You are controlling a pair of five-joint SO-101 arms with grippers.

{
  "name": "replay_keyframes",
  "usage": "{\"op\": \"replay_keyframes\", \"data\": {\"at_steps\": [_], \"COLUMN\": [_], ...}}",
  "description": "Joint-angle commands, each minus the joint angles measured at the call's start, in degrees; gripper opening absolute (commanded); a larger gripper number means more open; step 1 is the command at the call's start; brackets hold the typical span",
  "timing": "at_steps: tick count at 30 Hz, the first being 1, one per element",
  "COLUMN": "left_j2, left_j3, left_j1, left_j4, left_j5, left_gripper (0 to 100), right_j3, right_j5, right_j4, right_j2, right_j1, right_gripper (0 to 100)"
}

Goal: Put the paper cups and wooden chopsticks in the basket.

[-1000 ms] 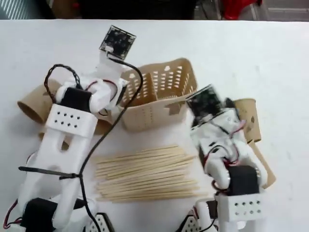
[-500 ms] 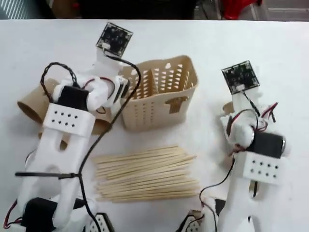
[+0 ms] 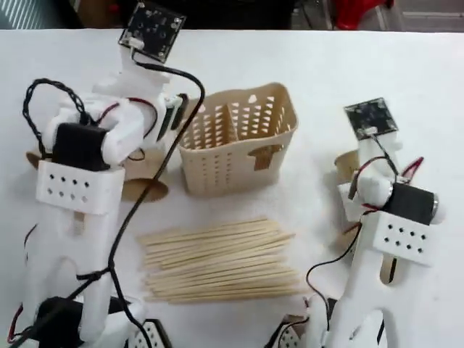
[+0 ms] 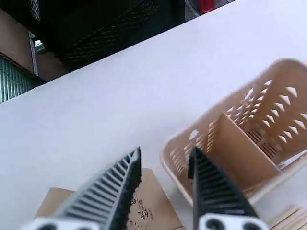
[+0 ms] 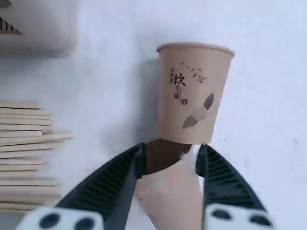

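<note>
Right fingers (image 5: 117, 175) spread, near paper cup (image 5: 169, 194) cropped.

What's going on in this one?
Two arms are reaching for paper cups beside the basket, and nothing is in it. The left claw hangs open above the left cup, which lies beside the basket. The right claw is open, close to the right cup, which lies on its side on the table. The chopsticks lie in a pile in front of the basket, untouched.
</note>
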Motion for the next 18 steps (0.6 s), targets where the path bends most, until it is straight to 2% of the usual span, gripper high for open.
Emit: {"op": "replay_keyframes", "data": {"at_steps": [1,5,13,18], "left_j2": [-1.27,-1.27,-1.27,-1.36], "left_j3": [-6.42,-9.49,-9.58,-9.49], "left_j1": [-0.66,-4.18,-18.07,-26.68], "left_j4": [2.64,5.63,15.56,19.43], "left_j5": [-0.26,-0.18,1.05,6.95], "left_gripper": [18,17,18,18], "right_j3": [-2.11,-1.93,0.62,1.32], "right_j5": [0.44,0.53,-0.7,-17.58], "right_j4": [-1.71,-1.98,-2.15,-2.15], "right_j2": [-0.04,-0.04,-0.66,-0.04], "right_j1": [4.26,7.08,6.02,5.14], "right_gripper": [23.0,20.2,14.4,16.6]}}
